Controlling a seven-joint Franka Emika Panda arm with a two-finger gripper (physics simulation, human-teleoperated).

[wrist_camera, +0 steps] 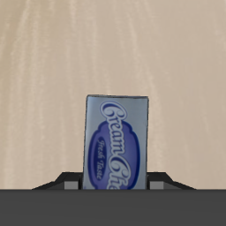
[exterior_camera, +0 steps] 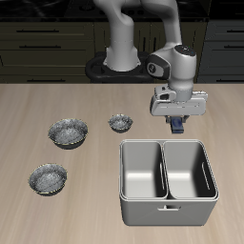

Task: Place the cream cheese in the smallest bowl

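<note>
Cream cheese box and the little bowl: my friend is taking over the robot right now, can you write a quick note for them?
Pincer: shut on the cream cheese, held up above the table, just behind the double steel tub.
Smallest bowl: on the table beside the pincer, nothing in it.
Two bigger bowls: one beside the smallest, one nearer the front edge. Not the goal.
Done: box picked up.
Left: carry it over the smallest bowl, lower it, let go.

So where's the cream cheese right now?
The cream cheese is held in the gripper above the table, just behind the steel tub and beside the smallest bowl.
</note>
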